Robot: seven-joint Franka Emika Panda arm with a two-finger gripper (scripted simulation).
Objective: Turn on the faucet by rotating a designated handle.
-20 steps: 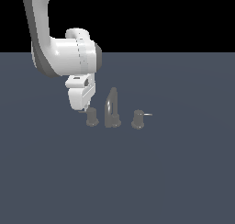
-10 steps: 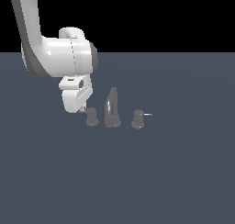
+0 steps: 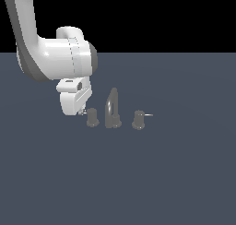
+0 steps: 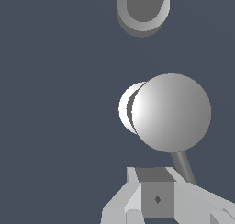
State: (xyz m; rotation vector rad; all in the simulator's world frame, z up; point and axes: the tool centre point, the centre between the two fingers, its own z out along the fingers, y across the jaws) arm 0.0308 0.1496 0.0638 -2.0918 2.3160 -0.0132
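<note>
The faucet (image 3: pixel 112 109) is a small dull-grey set with a tall curved spout between two stubby knobs. The handle (image 3: pixel 92 118) is the knob toward the exterior view's left; its thin lever is mostly hidden behind my hand. My gripper (image 3: pixel 82 111) hangs low just beside that knob, on the side away from the spout. In the wrist view the handle (image 4: pixel 172 113) is a large round cap, and its lever (image 4: pixel 183 165) runs out to just beside my gripper (image 4: pixel 155 182). The fingers look pressed together with nothing between them. The spout (image 4: pixel 143 9) lies beyond the knob.
The twin knob (image 3: pixel 138 120) with a bright lever pointing to the exterior view's right stands on the far side of the spout. Everything rests on a flat dark blue-grey floor (image 3: pixel 161 173). The white arm (image 3: pixel 55 58) rises toward the exterior view's upper left.
The hand has shifted a little toward the exterior view's left and slightly lower, next to the handle. The faucet parts look unmoved.
</note>
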